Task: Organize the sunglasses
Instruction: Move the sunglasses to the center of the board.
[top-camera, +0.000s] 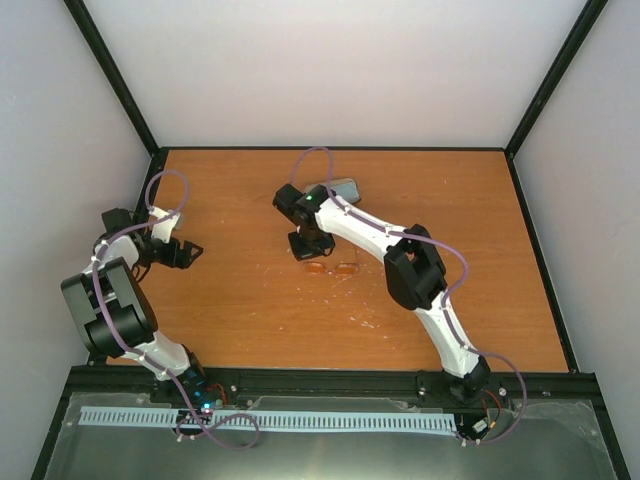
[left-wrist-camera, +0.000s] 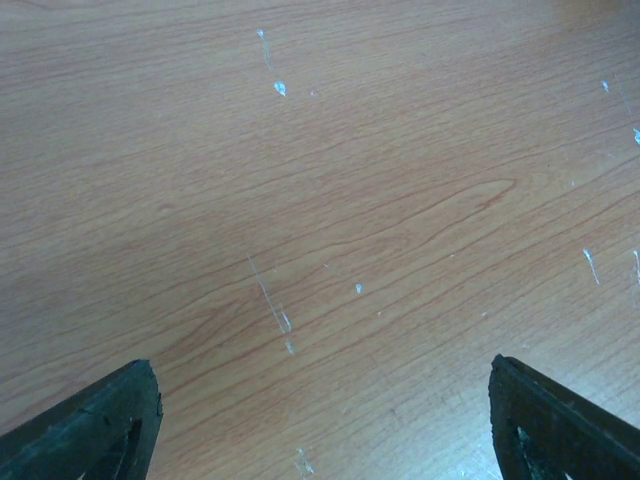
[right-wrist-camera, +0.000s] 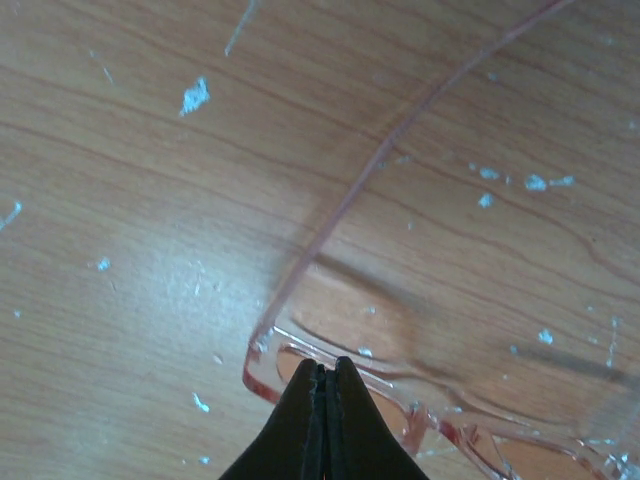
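Observation:
The sunglasses (top-camera: 333, 267), thin orange-brown and see-through, lie on the wooden table (top-camera: 250, 310) just left of centre. In the right wrist view their frame corner (right-wrist-camera: 262, 368) and one slender arm (right-wrist-camera: 400, 130) show close up. My right gripper (top-camera: 311, 250) hangs over their left lens. Its jaws (right-wrist-camera: 322, 366) are shut, tips pressed together right at the frame's upper rim; I see nothing between them. My left gripper (top-camera: 190, 252) is far off at the table's left side, open over bare wood (left-wrist-camera: 325, 372), with only its dark fingertips (left-wrist-camera: 100, 425) showing.
An oblong grey case (top-camera: 346, 187) lies behind the right arm, partly hidden by it. Black rails and pale walls border the table on all sides. The wood carries small white flecks and scratches.

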